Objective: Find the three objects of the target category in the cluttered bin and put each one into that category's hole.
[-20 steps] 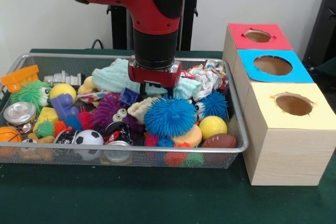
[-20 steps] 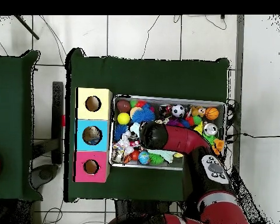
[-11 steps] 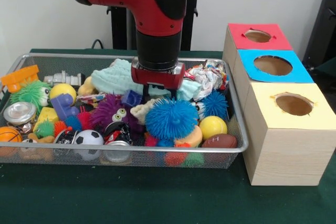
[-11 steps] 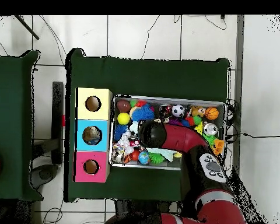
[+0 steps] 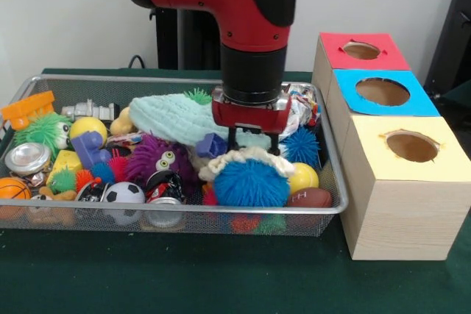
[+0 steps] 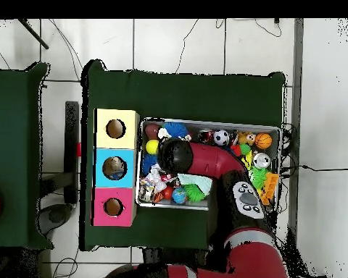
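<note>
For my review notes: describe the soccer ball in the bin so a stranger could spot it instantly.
Start at the wire mesh bin left of the three coloured boxes, front view. Follow its near rim leftward to the soccer ball, resting against the mesh. It alone is white with black patches; the basketball farther left is orange.
</note>
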`<control>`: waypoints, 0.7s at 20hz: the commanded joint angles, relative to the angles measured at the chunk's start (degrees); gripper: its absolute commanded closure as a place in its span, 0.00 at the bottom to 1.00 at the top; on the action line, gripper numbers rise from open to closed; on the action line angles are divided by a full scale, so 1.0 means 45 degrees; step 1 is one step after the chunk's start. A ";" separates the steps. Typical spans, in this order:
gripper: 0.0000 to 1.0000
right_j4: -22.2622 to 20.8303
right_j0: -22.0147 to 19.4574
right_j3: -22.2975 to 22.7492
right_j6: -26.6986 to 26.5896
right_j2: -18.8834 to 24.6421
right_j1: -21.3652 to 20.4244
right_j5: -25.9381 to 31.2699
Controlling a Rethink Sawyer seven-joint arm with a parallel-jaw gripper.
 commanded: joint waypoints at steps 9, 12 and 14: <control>0.00 0.1667 0.0312 -0.0796 0.2191 0.1588 -0.0014 -0.0635; 0.00 0.1717 0.0245 -0.0783 0.1999 0.1630 -0.0093 -0.0502; 0.00 0.1774 0.0298 -0.0837 0.2010 0.1571 -0.0111 -0.0422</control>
